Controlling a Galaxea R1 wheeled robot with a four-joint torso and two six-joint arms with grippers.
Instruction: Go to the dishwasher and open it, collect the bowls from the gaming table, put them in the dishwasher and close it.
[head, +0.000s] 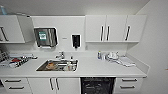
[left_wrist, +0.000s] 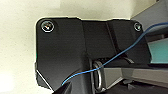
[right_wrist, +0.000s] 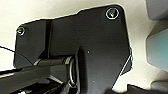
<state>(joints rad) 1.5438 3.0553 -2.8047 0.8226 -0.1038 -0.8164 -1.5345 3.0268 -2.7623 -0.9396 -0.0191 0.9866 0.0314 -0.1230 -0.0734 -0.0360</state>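
Nearest, under the white counter (head: 95, 68) and right of centre, the dishwasher (head: 98, 85) shows as a dark opening with racks inside, its steel front not seen; white cupboard doors (head: 53, 85) stand to its left and drawers (head: 128, 84) to its right; on the counter a steel sink (head: 58, 65) holds dishes, a tap (head: 60, 55) behind it; further back hang a paper towel dispenser (head: 45, 37), a black soap dispenser (head: 76, 40) and upper cabinets (head: 115, 28); whether either gripper is released or clenched I cannot tell.
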